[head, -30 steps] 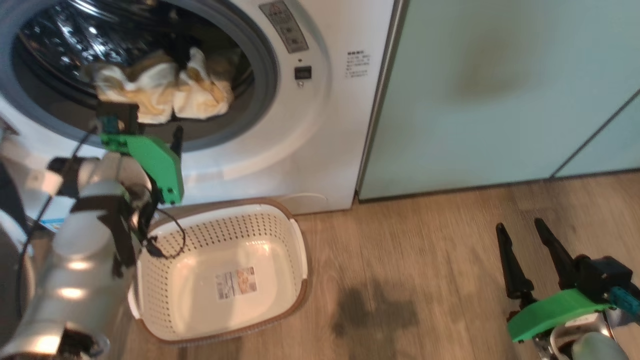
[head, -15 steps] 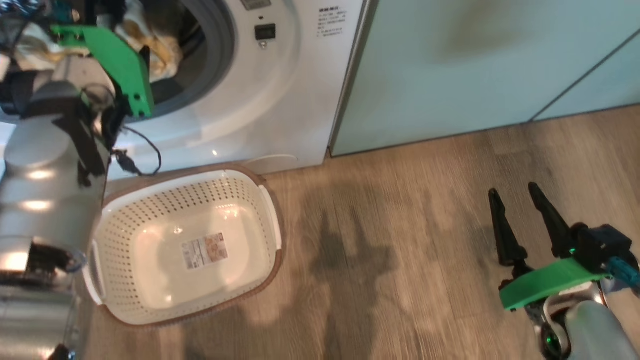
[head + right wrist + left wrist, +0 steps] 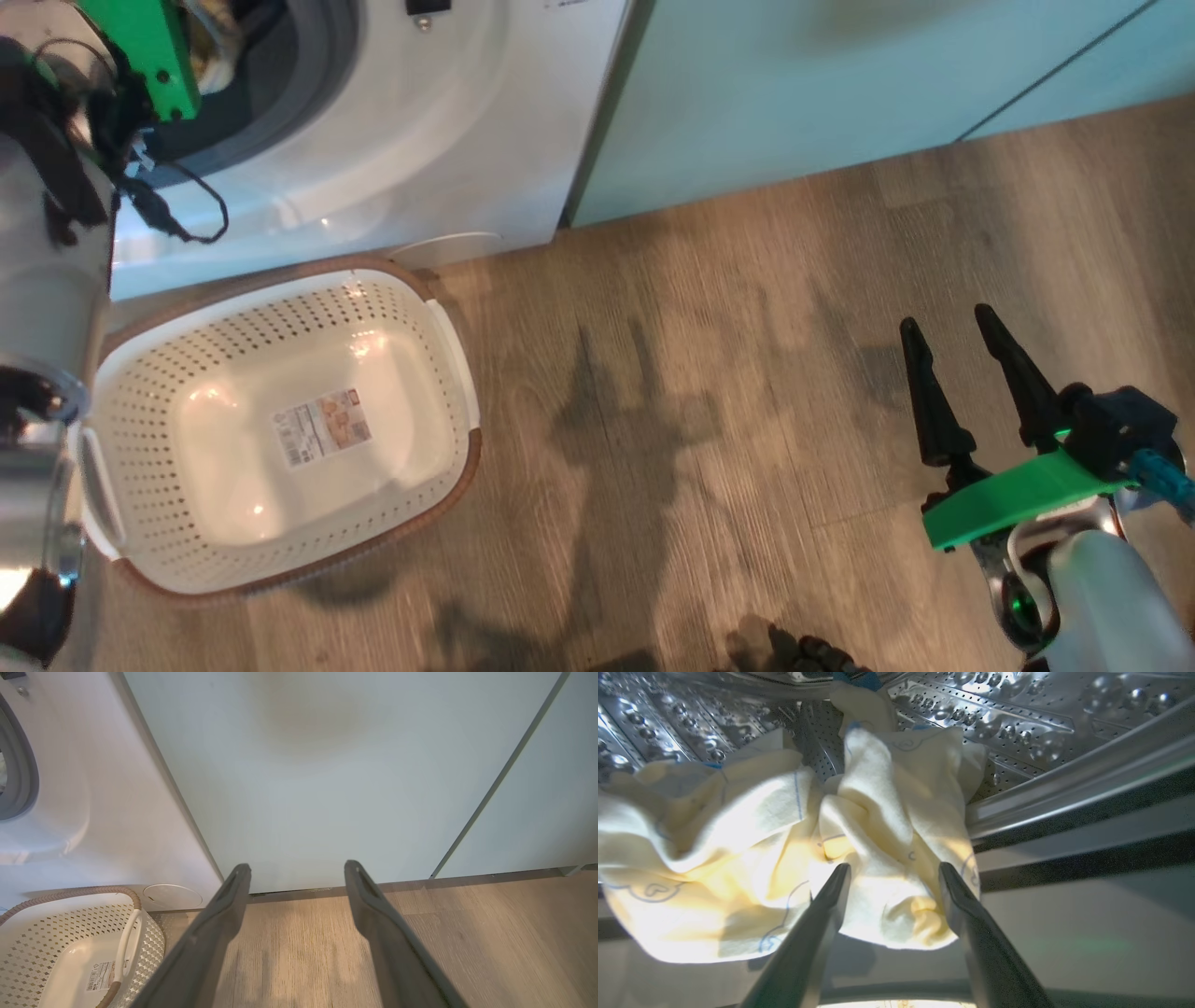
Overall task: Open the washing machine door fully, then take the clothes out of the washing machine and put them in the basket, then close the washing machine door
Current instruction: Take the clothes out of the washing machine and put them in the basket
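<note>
The clothes (image 3: 878,812), pale yellow with thin blue line drawings, lie bunched at the mouth of the steel drum (image 3: 1017,714). My left gripper (image 3: 894,868) is open inside the washing machine (image 3: 448,140), one finger on each side of a hanging fold of the cloth. The cream perforated basket (image 3: 149,373) stands on the floor below the machine's front, with nothing in it but a label sticker. Over the floor far to the right, my right gripper (image 3: 962,345) is open and holds nothing. The basket (image 3: 28,938) also shows in the right wrist view. The washing machine door is out of view.
Pale green cabinets (image 3: 327,765) stand right of the machine, straight ahead of my right gripper (image 3: 296,868). Wooden floor (image 3: 709,392) stretches between the basket and my right arm. My left forearm (image 3: 47,280) hangs over the basket's left end.
The head camera has tilted down and turned, so the whole scene slid up and left. My left arm has reached down into the drum opening. The right gripper stays open and nearly still.
</note>
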`<state>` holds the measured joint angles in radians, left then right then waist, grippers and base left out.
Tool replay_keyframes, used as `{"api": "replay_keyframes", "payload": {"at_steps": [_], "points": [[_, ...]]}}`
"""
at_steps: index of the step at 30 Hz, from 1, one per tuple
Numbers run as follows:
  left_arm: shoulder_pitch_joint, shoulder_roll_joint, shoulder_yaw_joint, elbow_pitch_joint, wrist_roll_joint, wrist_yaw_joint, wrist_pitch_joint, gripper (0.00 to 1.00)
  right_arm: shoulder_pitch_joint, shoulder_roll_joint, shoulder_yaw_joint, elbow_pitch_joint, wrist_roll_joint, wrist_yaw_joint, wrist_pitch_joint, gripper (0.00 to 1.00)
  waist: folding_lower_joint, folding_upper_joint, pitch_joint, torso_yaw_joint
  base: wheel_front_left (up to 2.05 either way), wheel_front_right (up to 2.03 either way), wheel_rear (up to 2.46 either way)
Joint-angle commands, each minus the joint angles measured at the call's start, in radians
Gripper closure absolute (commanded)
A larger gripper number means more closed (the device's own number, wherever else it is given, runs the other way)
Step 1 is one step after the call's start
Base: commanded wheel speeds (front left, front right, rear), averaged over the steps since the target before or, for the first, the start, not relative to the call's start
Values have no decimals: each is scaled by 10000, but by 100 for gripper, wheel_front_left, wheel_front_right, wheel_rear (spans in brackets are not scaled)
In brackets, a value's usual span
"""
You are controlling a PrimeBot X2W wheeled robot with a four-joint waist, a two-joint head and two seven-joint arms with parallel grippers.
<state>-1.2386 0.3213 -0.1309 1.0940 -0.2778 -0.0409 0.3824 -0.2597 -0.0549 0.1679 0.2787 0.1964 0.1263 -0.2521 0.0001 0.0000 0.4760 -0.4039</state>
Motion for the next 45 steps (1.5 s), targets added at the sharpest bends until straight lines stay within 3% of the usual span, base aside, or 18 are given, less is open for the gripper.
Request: {"api": "replay_keyframes", "payload": {"at_steps": [1,12,22,23,24,34,45], "points": [[-599,507,205,-113,-182,-5,99,0,-285,29,181,-284,89,44,-97,0,-1,0,170,-132,0,0,0],[-1336,661,121,731,-286,29,467,0,-470,41,306,-303,67,44,-97,0,-1,0,624,-356,0,0,0],[-1233,623,-95,1432,-235,417,655,0,-579,45,322,-248,46,44,-97,0,-1,0,782,-378,0,0,0],[-1233,640,-107,1461,-242,415,641,44,-593,45,320,-254,49,44,-97,0,-1,0,801,-374,0,0,0],[-1235,643,-113,1487,-254,427,616,100,-608,45,321,-257,52,44,-97,0,-1,0,817,-368,0,0,0],[-1111,313,13,1554,-657,101,-171,100,-555,29,161,-197,-26,44,-97,0,-1,0,633,-67,0,0,0],[-61,-320,87,1118,-1292,-768,-2547,100,-167,-191,-146,-143,-66,44,-97,0,-1,0,-470,726,0,0,0]]}}
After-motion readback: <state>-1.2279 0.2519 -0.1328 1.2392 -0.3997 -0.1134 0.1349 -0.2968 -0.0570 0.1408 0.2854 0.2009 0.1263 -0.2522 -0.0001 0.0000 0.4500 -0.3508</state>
